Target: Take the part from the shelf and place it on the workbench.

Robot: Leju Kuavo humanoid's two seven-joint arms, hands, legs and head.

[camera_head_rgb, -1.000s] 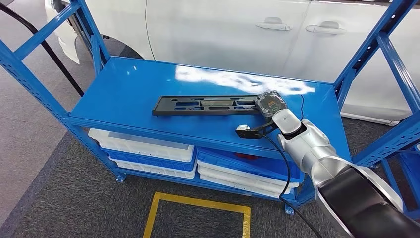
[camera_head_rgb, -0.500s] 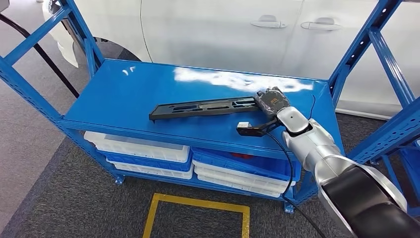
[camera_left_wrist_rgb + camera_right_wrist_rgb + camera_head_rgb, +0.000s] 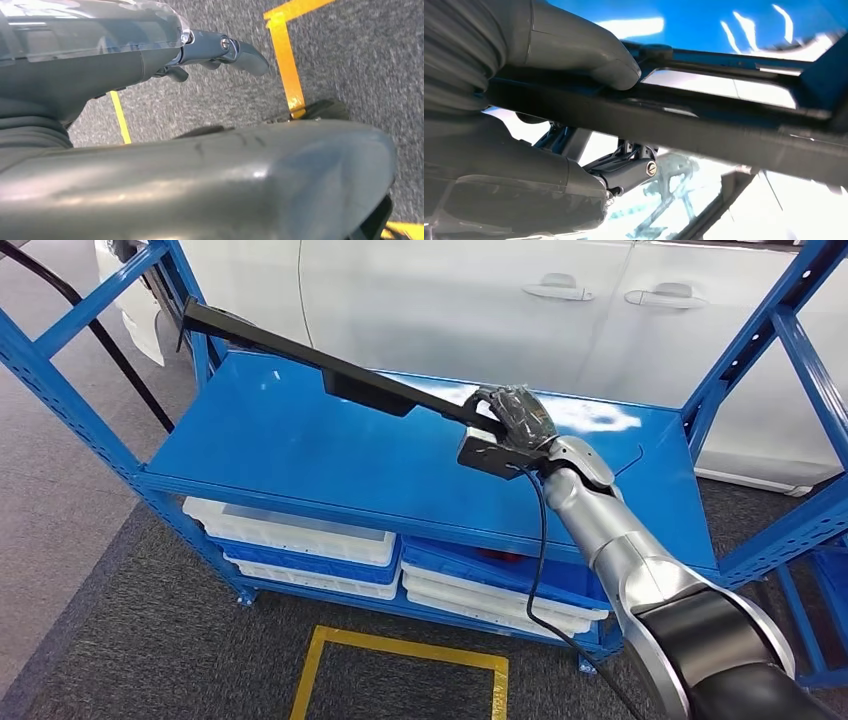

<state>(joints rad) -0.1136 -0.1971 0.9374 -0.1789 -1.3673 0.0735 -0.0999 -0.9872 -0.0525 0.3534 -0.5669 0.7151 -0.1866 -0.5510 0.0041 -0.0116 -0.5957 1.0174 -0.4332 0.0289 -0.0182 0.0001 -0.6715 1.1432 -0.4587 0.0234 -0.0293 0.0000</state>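
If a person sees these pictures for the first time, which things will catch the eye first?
First the long black part, held by one end in the right hand and slanting up over the blue shelf toward its left post. Behind the shelf stands a white car, and on the grey floor in front lies a yellow marked square.

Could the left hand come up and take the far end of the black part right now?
Probably not. The left hand hangs low over the carpet with nothing in it. The black part, held at one end by the right hand, slants up, with its far end beside the shelf's left upright, which crowds the approach.
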